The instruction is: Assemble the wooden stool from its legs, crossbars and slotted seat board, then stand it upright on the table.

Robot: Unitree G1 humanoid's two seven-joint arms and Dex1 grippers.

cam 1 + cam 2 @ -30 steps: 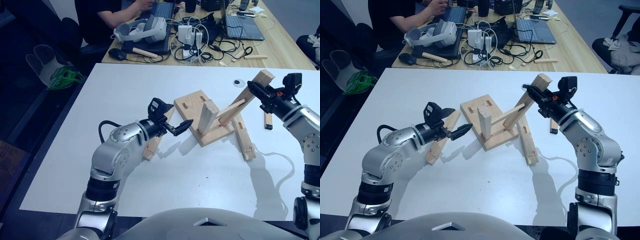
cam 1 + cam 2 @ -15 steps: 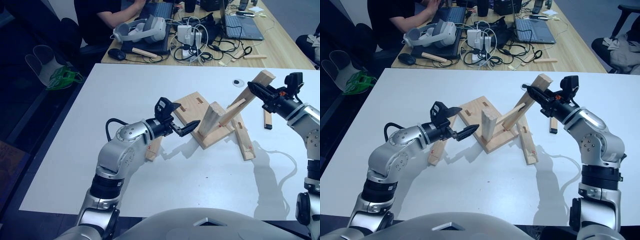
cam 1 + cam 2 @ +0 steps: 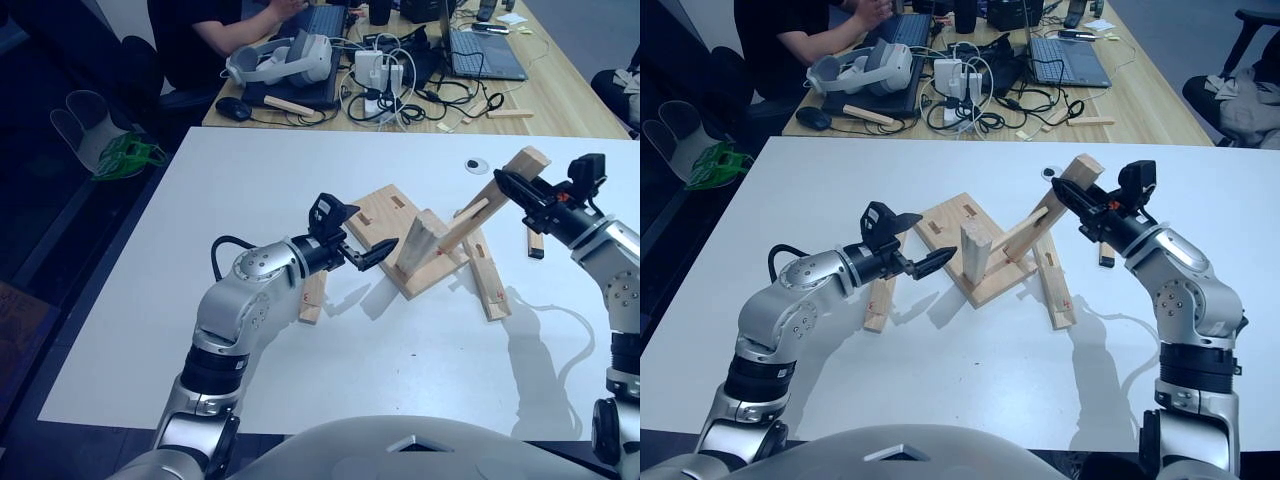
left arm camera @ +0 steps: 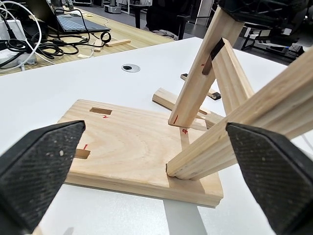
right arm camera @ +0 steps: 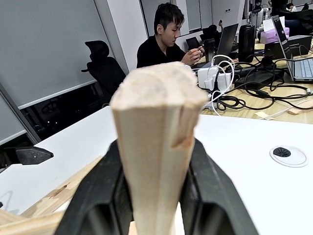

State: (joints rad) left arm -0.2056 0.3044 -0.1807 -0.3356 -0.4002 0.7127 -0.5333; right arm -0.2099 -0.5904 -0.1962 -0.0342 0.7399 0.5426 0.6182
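While our right gripper (image 3: 507, 184) clenches the tilted leg (image 3: 470, 214) at the seat board's (image 3: 372, 214) 2 o'clock, our left gripper (image 3: 372, 252) gapes at 9 o'clock; we read red 1 and 2 beside slots (image 4: 103, 111).

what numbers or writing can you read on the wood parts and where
"1": red, on the seat board, beside one slot.
"2": red, beside another slot.
Red mark at the tilted leg foot: unclear.
Red marks on the left flat leg and right flat leg: too small to read.
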